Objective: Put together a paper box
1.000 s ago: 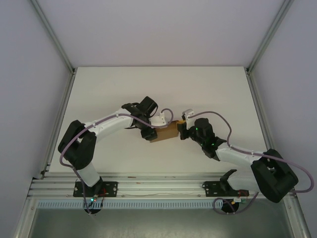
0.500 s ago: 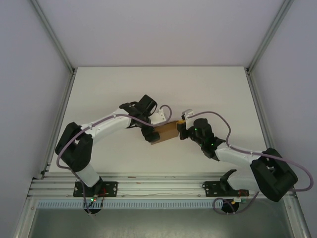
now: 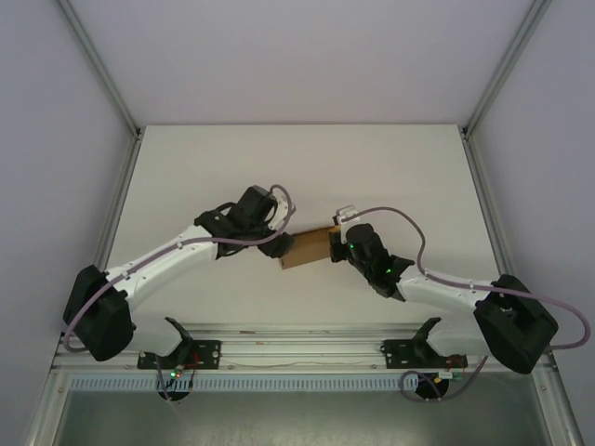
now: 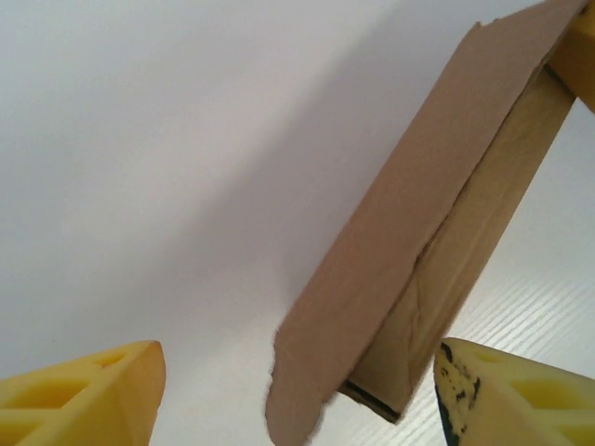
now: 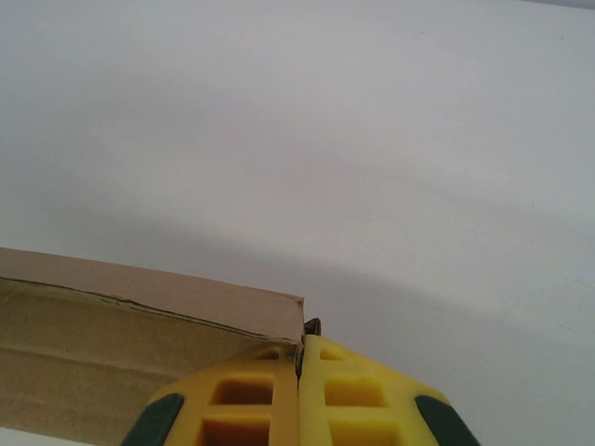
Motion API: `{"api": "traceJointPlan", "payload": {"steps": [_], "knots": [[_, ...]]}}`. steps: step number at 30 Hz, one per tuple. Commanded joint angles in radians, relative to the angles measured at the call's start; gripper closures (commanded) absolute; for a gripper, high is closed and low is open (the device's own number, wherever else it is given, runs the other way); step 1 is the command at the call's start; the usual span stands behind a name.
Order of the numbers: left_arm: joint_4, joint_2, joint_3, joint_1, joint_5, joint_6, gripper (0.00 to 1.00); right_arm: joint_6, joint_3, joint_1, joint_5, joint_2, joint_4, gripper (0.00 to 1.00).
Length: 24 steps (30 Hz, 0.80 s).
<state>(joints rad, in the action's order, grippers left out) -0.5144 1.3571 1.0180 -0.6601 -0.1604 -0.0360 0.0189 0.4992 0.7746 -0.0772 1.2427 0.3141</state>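
Brown kraft, thin: the paper box (image 3: pixel 308 249) lies about midway between the table's left and right edges, somewhat nearer the near edge than the far one, slanted between the two arms

Top view: right pincer (image 3: pixel 338 239) meets the box's right end, and left pincer (image 3: pixel 282 246) sits at its left end. Step in hand, as I judge it: one arm steadies the half-formed box while the other lines up on a loose flap

Left wrist view: yellow fingers (image 4: pixel 88 395) stand wide apart with nothing gripped between them, so this pincer is open. The box hangs tilted just ahead, a long flap (image 4: pixel 390 242) standing off its side wall. Its shadow falls on the table below, so it is likely lifted clear. Next move probably calls for closing on that flap or pressing it flat to the wall. Gently, since card this thin would crease

Right wrist view: fingers (image 5: pixel 232 400) are pressed together, clamped on the top edge of the box wall at its corner

Surface: white table (image 3: pixel 195 167), matt, with faint ribbing in the left wrist view

Room: pale panels on three sides, aluminium posts (image 3: pixel 98 65), slotted rail (image 3: pixel 297 348) along the near edge
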Motion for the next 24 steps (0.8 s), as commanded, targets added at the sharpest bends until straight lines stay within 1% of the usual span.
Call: {"api": "traceJointPlan", "payload": {"steps": [1, 4, 7, 9, 11, 13, 15, 17, 21, 23, 24], "knots": [[0.003, -0.031, -0.020, -0.033, 0.070, 0.141, 0.37, -0.034, 0.007, 0.019, -0.059, 0.011, -0.186, 1.00], [0.020, -0.034, -0.040, -0.050, 0.066, 0.122, 0.42, -0.051, 0.025, 0.022, -0.067, 0.018, -0.207, 1.00], [-0.003, -0.004, -0.027, -0.050, 0.123, 0.127, 0.46, -0.048, 0.025, 0.025, -0.052, 0.019, -0.200, 1.00], [-0.025, 0.022, -0.011, -0.050, 0.146, 0.134, 0.52, -0.050, 0.024, 0.025, -0.048, 0.021, -0.196, 1.00], [-0.034, 0.037, -0.001, -0.049, 0.160, 0.143, 0.63, -0.052, 0.029, 0.025, -0.041, 0.023, -0.203, 1.00], [-0.041, 0.040, 0.008, -0.049, 0.157, 0.153, 0.68, -0.053, 0.033, 0.026, -0.037, 0.023, -0.212, 1.00], [-0.049, 0.036, 0.012, -0.051, 0.158, 0.169, 0.76, -0.056, 0.038, 0.026, -0.043, 0.021, -0.223, 1.00], [-0.050, 0.028, 0.012, -0.053, 0.161, 0.200, 0.79, -0.058, 0.039, 0.028, -0.046, 0.018, -0.231, 1.00], [-0.054, 0.018, 0.016, -0.060, 0.143, 0.273, 0.80, -0.075, 0.054, 0.031, -0.066, 0.023, -0.269, 0.99], [-0.050, 0.013, 0.006, -0.061, 0.134, 0.295, 0.84, -0.078, 0.061, 0.035, -0.072, 0.026, -0.285, 0.99], [-0.043, 0.012, 0.001, -0.060, 0.135, 0.307, 0.88, -0.082, 0.061, 0.038, -0.077, 0.028, -0.285, 1.00]]}}
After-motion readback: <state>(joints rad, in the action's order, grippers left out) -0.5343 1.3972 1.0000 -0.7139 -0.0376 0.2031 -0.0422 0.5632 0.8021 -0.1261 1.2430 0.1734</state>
